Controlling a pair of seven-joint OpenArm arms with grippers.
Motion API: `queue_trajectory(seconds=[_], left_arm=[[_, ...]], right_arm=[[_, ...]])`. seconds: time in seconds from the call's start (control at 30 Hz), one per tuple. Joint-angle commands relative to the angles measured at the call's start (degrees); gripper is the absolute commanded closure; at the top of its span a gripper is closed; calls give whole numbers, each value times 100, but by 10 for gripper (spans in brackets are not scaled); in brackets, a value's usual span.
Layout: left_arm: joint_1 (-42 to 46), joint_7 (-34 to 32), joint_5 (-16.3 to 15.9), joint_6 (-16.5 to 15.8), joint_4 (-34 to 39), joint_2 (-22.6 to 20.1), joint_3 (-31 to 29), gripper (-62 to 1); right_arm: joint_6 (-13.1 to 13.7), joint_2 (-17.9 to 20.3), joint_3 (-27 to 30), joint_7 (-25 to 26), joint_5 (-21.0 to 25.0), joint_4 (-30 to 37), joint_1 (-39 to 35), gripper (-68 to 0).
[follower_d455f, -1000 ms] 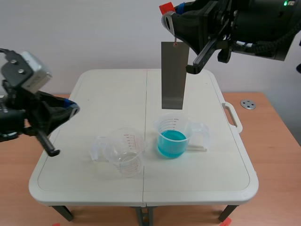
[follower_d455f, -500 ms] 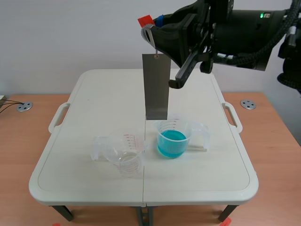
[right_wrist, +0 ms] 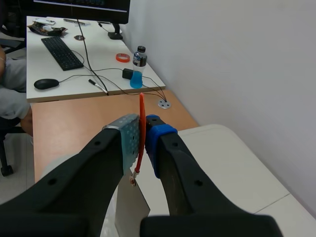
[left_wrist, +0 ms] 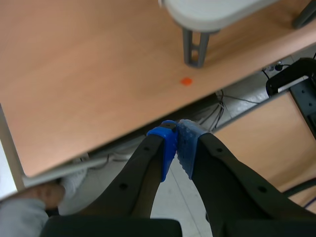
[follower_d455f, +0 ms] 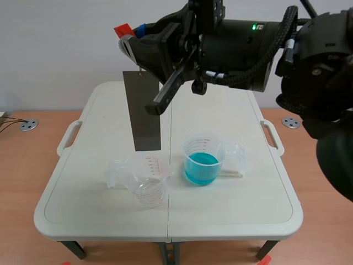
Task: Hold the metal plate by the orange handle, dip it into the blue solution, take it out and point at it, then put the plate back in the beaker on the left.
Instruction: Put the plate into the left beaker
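My right arm reaches across the scene view from the right, its gripper [follower_d455f: 131, 34] shut on the orange handle [follower_d455f: 122, 28]. From the handle the grey metal plate [follower_d455f: 142, 110] hangs upright, its lower edge just above the empty clear beaker [follower_d455f: 144, 179] on the left. The beaker of blue solution [follower_d455f: 202, 161] stands to the right of it. In the right wrist view the thin orange handle [right_wrist: 141, 133] is pinched between my fingers, with the plate [right_wrist: 131, 205] below them. My left gripper [left_wrist: 177, 143] is shut on nothing, off the table and facing the floor; it is absent from the scene view.
Both beakers stand on a white folding table [follower_d455f: 231, 210] with side handles. Under my left gripper are a wooden surface [left_wrist: 89, 74] and a table leg [left_wrist: 195, 47]. A desk with keyboard [right_wrist: 61, 52] and bottle [right_wrist: 138, 66] lies beyond; a person's hand [left_wrist: 44, 195] shows.
My right arm has carried the hanging plate leftward, from over the blue beaker to over the empty beaker. My left arm has gone out of the scene view.
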Motion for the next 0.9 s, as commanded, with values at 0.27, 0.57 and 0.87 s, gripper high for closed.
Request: queue_trajectory(seconds=[0.27, 0.57, 0.87], left_arm=[[-76, -138, 422, -17, -560, 68, 619, -15], [-79, -136, 800, -15, -968, 68, 1491, -15], [-254, -107, 1040, -13, -1340, 70, 2221, -15]], right_arm=[[39, -437, -328, -146, -221, 142, 83, -13], [-229, -496, -431, -240, -243, 140, 79, -13], [-247, -492, -428, -280, -243, 140, 68, -13]])
